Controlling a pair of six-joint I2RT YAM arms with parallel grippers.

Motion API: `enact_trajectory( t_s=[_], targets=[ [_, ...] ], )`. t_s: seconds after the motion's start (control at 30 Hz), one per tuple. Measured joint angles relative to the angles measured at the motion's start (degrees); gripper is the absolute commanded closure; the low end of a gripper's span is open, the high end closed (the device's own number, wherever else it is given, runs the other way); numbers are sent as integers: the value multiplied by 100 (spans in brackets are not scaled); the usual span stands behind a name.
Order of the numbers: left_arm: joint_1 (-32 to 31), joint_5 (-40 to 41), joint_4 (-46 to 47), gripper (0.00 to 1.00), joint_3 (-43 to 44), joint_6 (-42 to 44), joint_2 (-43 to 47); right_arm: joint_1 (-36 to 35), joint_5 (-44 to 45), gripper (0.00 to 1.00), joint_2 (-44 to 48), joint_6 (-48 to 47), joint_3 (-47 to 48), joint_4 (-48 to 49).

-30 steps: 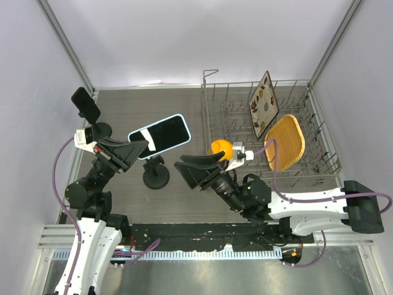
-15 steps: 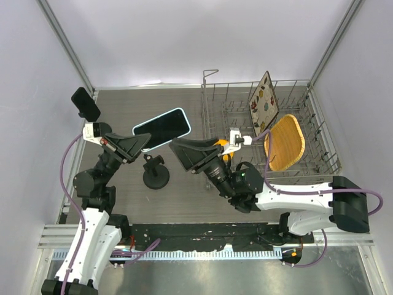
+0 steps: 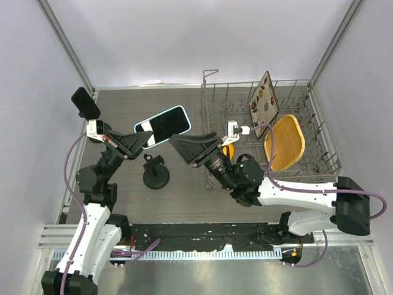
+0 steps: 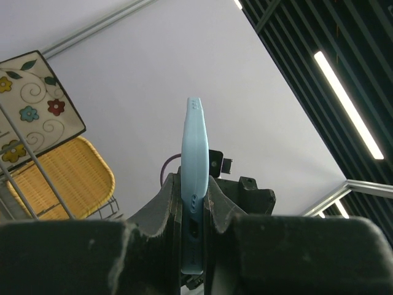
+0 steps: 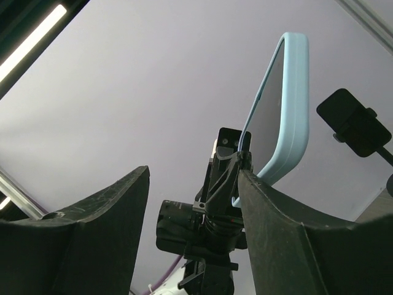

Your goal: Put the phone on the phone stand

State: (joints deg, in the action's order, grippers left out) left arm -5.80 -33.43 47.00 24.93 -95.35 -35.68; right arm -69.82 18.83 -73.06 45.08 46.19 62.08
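My left gripper (image 3: 145, 139) is shut on the lower end of the phone (image 3: 163, 125), a dark-screened handset in a light blue case, and holds it in the air, tilted up to the right. In the left wrist view the phone (image 4: 193, 160) stands edge-on, clamped between both black fingers (image 4: 164, 206). The phone stand (image 3: 155, 174), black with a round base, sits on the table below and slightly left of the phone. My right gripper (image 3: 184, 146) is open just right of the phone, with nothing in it. In the right wrist view the phone (image 5: 284, 110) rises beyond the right finger (image 5: 270, 215).
A wire dish rack (image 3: 216, 109) fills the right side, holding a flowered square plate (image 3: 263, 104) and a yellow woven tray (image 3: 286, 141). An orange object (image 3: 227, 149) shows partly behind the right arm. A black clamp on a stalk (image 3: 85, 103) stands at the far left.
The left arm has lowered the phone and swung it slightly back. The right gripper has risen toward the phone's right end and its jaws have spread wider.
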Motion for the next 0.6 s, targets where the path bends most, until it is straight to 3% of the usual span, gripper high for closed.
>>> enact_trajectory(
  t_s=[0.6],
  targets=[
    [13,-98,-7,100,0,-52,149,179,-273,38,476,332,-398,-903]
  ],
)
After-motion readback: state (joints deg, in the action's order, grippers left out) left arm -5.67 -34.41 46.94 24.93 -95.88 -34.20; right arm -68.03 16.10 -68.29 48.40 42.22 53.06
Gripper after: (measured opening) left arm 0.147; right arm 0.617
